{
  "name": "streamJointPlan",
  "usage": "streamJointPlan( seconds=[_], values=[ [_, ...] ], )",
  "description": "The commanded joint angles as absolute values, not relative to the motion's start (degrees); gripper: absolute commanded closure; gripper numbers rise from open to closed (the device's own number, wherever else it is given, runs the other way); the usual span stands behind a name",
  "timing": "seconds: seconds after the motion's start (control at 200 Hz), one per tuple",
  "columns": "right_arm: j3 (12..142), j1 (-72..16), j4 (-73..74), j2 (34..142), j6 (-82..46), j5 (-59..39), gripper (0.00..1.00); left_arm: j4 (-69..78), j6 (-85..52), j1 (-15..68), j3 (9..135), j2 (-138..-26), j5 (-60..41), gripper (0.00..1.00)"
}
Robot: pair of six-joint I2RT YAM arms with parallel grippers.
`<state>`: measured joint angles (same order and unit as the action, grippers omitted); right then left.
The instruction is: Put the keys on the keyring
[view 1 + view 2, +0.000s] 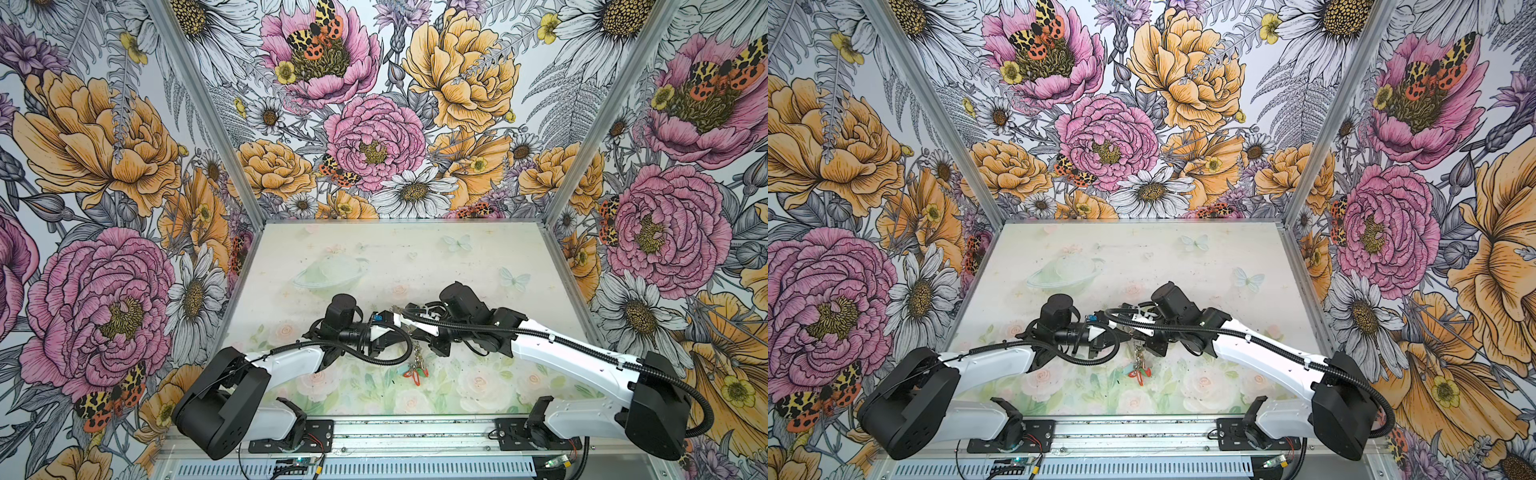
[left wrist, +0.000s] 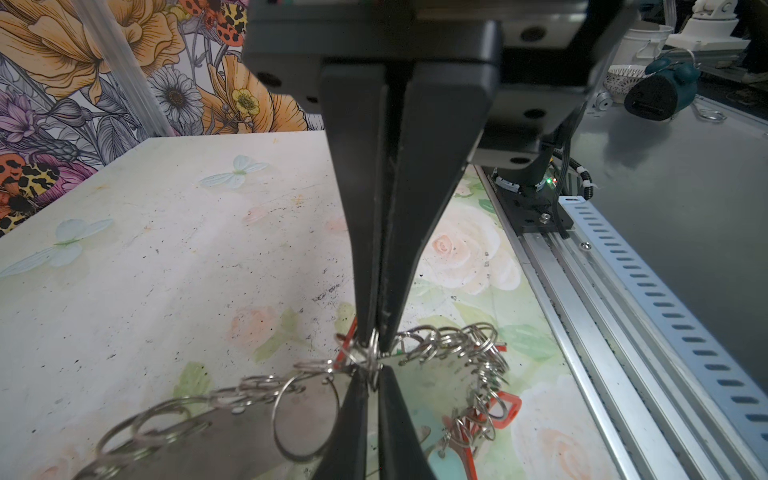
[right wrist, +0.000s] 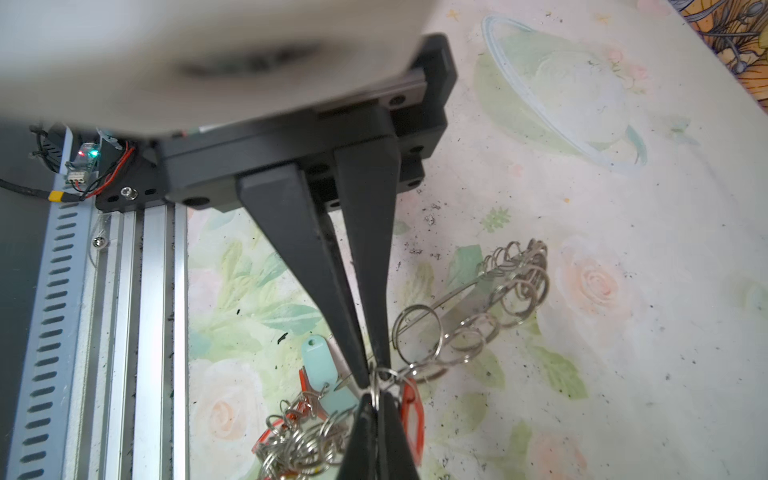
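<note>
Left gripper (image 2: 371, 347) and right gripper (image 3: 371, 369) are meeting tip to tip, the right clamping closed around wire rings (image 2: 372, 356) of the keyring (image 3: 459, 305) while the left opens — red-tagged keys (image 1: 414, 371) are dangling at six o'clock.

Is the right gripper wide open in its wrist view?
No, the right gripper has its fingertips pressed together, pinching a small wire ring of the keyring.

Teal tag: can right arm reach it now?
Probably not: the right end effector is shut on the keyring, tip to tip with the left end effector. The teal tag is close and uncovered, but that grip must open first.
</note>
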<state>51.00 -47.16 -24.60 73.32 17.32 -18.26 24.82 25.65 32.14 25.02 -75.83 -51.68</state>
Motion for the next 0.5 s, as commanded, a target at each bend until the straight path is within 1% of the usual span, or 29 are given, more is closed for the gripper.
streamJointPlan(
  seconds=[0.0, 0.085, 0.2, 0.265, 0.34, 0.495],
  values=[
    [50.6, -46.4, -22.5, 71.1, 15.9, -13.4, 1.00, 30.1, 17.1, 33.2, 23.3, -72.9, -47.3, 0.83],
    [48.8, -46.4, -19.8, 70.4, 15.5, -13.4, 1.00, 32.6, 8.1, 35.7, 21.1, -70.6, -38.7, 0.81],
    [45.9, -46.7, -16.1, 69.1, 16.0, -13.1, 1.00, 30.3, -4.2, 39.3, 19.7, -65.0, -28.1, 0.81],
    [44.2, -46.9, -14.2, 68.2, 17.1, -13.8, 1.00, 25.5, -9.6, 41.8, 19.8, -61.2, -21.4, 0.81],
    [42.5, -47.2, -12.4, 67.3, 18.6, -15.6, 1.00, 17.2, -14.6, 43.8, 21.8, -57.5, -16.0, 0.79],
    [41.0, -47.9, -10.1, 66.7, 21.6, -18.7, 1.00, 0.0, -23.3, 43.7, 26.7, -53.3, -12.8, 0.78]
  ],
)
